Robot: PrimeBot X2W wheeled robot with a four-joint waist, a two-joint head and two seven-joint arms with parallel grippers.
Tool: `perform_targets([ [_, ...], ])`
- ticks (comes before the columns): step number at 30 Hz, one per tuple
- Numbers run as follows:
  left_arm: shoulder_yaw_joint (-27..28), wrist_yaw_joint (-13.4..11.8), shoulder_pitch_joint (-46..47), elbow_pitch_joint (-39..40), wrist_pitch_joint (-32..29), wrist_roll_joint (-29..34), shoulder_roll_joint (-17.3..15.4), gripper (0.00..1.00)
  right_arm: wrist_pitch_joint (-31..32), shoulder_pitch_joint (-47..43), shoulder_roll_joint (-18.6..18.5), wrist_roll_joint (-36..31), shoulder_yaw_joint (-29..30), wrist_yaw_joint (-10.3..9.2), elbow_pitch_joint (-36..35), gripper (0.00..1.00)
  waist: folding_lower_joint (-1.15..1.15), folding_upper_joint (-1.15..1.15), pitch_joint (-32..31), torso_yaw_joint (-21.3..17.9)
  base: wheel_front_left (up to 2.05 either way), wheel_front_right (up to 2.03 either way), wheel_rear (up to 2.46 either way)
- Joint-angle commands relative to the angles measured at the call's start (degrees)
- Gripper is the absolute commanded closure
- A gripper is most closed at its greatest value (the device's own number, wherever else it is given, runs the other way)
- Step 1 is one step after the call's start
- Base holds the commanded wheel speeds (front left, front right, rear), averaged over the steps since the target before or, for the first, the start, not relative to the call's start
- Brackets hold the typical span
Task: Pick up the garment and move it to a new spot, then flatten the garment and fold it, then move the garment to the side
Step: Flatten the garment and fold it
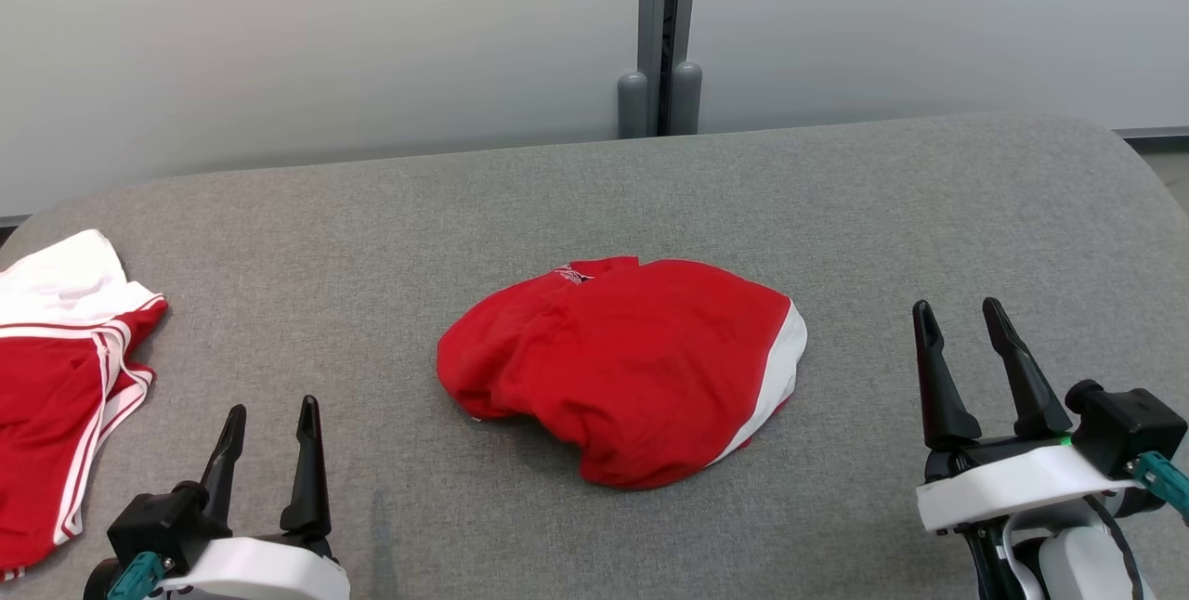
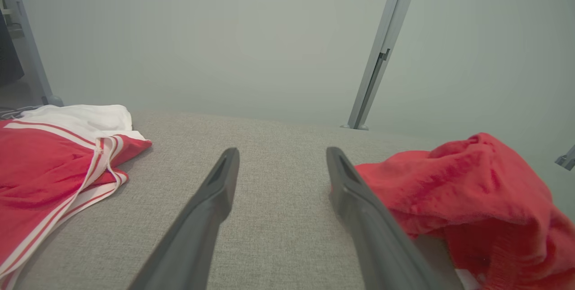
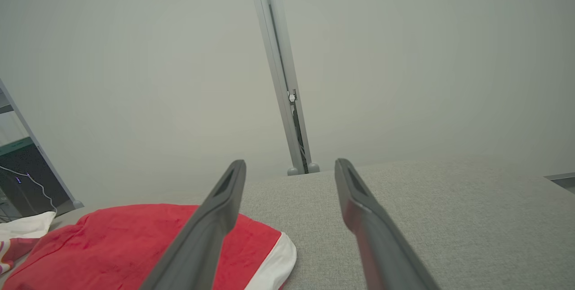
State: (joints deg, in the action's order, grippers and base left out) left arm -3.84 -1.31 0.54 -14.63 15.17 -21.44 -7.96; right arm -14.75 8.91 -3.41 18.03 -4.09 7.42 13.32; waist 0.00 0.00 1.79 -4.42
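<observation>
Head view shows the garment (image 1: 618, 368), a red piece with a white side panel (image 1: 778, 368), lying in a loose rounded heap on the grey fabric surface (image 1: 836, 210), ahead of both hands and between them: forward and to the inner side of the left gripper (image 1: 272, 405), and forward and further to the inner side of the right gripper (image 1: 957, 306), touching neither. Both grippers have their fingers spread wide and hold nothing. In the left wrist view the crumpled red cloth sits just past the tip of the inner finger, while the right wrist view shows its white-edged end off to the inner side of that hand. A second red-and-white striped piece (image 1: 56, 377) lies on the outer side of the left gripper, well apart from the heap. The garment looks light, soft and limp, with a slightly fuzzy knit that should give the fingers good friction; it will likely sag and unfold when lifted, so a pinch may catch several layers at once. A sensible hold would seem to be a raised fold at the rim of the heap nearest each hand, or the white panel edge, which offers a clear seam; no collar or hem can be made out for certain
</observation>
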Motion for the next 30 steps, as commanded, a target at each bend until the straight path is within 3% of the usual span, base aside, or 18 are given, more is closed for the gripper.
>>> perform_targets([
  [1, 0.23, 0.14, 1.04, -0.14, 0.14, -0.26, -0.03, 0.00, -0.48, 0.31, -0.19, 0.08, 0.12, 0.13, -0.04, 0.00, 0.00, 0.00, -0.02, 0.01, 0.00, 0.00, 0.00],
  [21, 0.25, 1.34, 1.24, -1.93, -0.09, -1.17, 0.29, 0.00, -0.49, 0.55, -0.14, 0.37, -0.21, 0.13, 0.22, 0.00, 0.00, 0.00, -0.22, -0.29, 0.00, 0.00, 0.00],
  [30, -4.43, 4.97, 2.13, -2.25, -6.63, -2.56, 0.62, 0.00, -0.50, 0.96, -0.06, 0.46, -0.01, 0.14, 0.08, 0.00, 0.00, 0.00, 0.56, -0.51, 0.00, 0.00, 0.00],
])
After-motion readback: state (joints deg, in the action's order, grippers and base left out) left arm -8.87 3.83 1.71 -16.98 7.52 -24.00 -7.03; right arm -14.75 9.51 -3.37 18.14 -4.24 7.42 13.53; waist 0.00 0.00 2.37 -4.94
